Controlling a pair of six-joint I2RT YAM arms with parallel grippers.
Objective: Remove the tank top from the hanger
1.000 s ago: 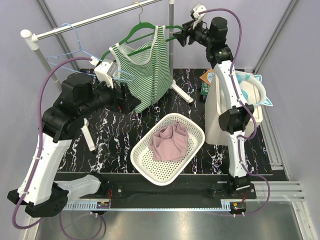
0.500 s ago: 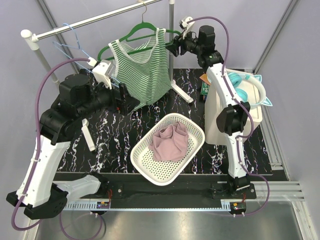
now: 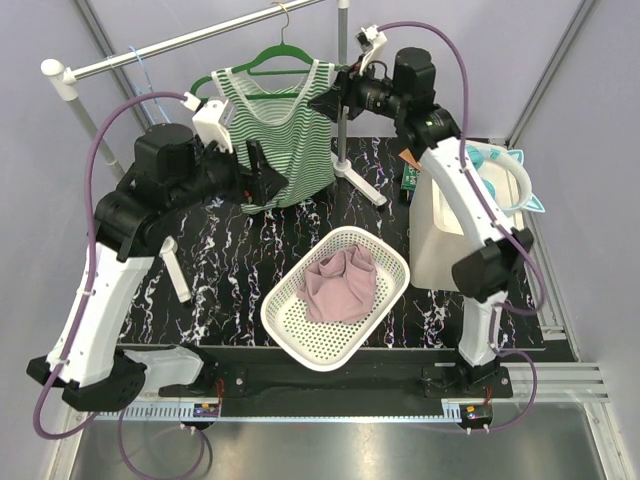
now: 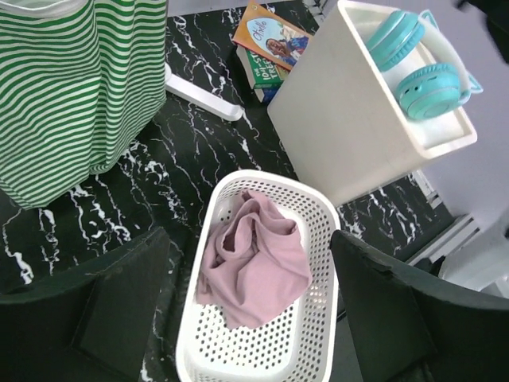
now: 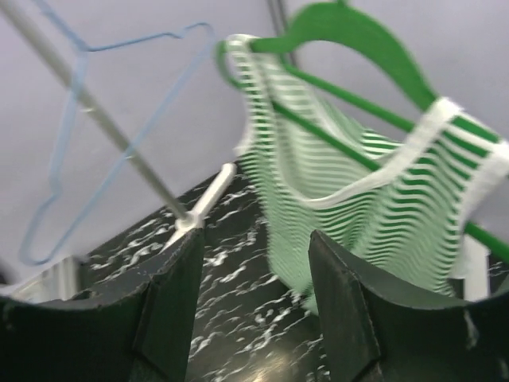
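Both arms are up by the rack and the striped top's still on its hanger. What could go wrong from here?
1. The green hanger hangs by its hook alone on the rail; pulling the tank top sideways could unhook the hanger rather than free the straps.
2. The right gripper, jaws apart and holding nothing, sits close to the rack's upright pole and may bump it.
3. The left gripper, open near the hem, could stretch the fabric if it tugs downward.

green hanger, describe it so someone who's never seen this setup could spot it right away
Find the metal rail running across the back of the black marbled table. The green hanger hooks over it near the right end, inside the green-and-white striped tank top. The blue wire hanger, further left on the rail, is thin and bare; the green one is thick and carries the garment.
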